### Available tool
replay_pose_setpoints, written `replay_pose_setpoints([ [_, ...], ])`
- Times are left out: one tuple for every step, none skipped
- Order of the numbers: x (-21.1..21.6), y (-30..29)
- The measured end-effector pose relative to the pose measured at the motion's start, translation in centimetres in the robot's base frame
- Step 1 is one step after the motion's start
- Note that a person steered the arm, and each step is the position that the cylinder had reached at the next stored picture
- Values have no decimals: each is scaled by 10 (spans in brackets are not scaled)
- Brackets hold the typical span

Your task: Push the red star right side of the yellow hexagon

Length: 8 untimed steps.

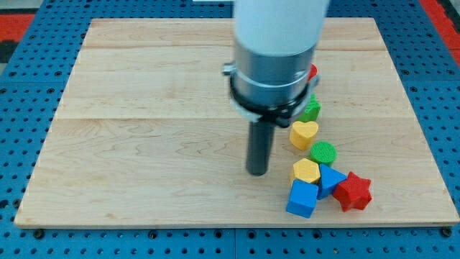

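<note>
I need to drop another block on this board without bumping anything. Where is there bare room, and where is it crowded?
Bare wood fills the wooden board from its left edge to my tip. The crowd is at the right: red star block, yellow hexagon block, blue cube, blue triangular block, green round block, yellow heart block.

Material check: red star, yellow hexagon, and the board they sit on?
Red star: looks like moulded or printed plastic, matte, uniform colour, soft edges; could be painted. Yellow hexagon: same look, slightly satin top. Board: light wood, visible grain and plank seams, smooth low-sheen finish. My tip, dark and matte, stands to the view's left of the hexagon; contact unclear.
</note>
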<state>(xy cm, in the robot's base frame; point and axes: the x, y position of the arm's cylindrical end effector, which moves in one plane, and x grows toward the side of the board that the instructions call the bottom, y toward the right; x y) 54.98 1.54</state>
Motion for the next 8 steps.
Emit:
replay_pose_setpoints([
  [64,-9],
  [69,-2],
  [69,52],
  [69,101],
  [69,146],
  [68,221],
  [68,283],
  [66,256],
])
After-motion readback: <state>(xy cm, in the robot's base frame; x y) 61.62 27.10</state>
